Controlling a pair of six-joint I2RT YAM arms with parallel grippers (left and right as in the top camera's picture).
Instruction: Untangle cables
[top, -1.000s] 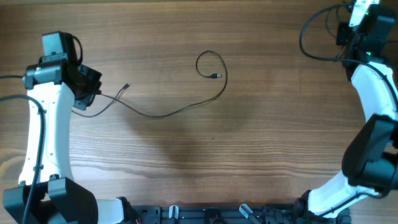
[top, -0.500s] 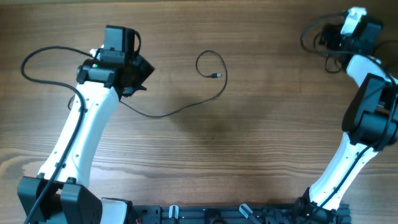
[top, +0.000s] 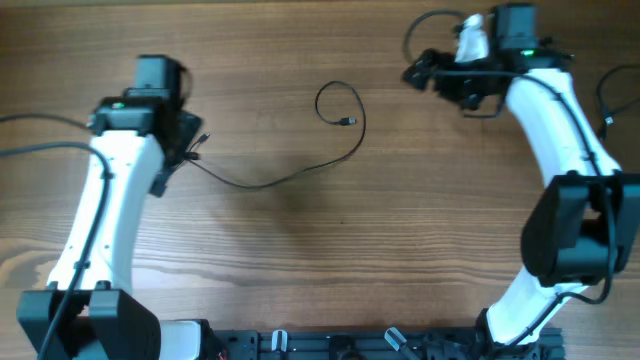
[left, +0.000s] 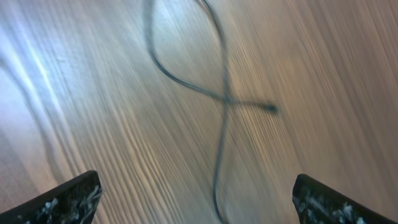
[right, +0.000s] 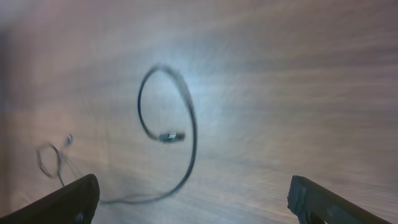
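I am looking down at the wooden table (top: 300, 270). The thin black cable (top: 262, 185) is lying flat on it, between my two arms. It is starting just beside the left claw (top: 186, 150) and dipping toward the near edge. Then it is climbing up and curling into a round loop (top: 318, 100) near the middle of the table. A tiny plug (top: 348, 121) is sitting at the end of that curl.

The left claw is hanging wide open. In the left wrist view its two fingertips (left: 68, 200) are showing in the bottom corners, far apart, with nothing sitting between them. Everything there is looking blurry. The cable (left: 217, 155) is crossing over itself like an X, and a small dark end (left: 271, 109) is poking out to the right of the crossing. I cannot tell if that is one wire or two.

The right claw (top: 418, 72) is wide open too and is gripping nothing. It is hovering over the far side of the table, to the right of the loop and well apart from it. In the right wrist view its fingertips (right: 65, 199) are sitting in the bottom corners. The loop (right: 139, 102) and its plug (right: 171, 135) are lying on the wood ahead of them.
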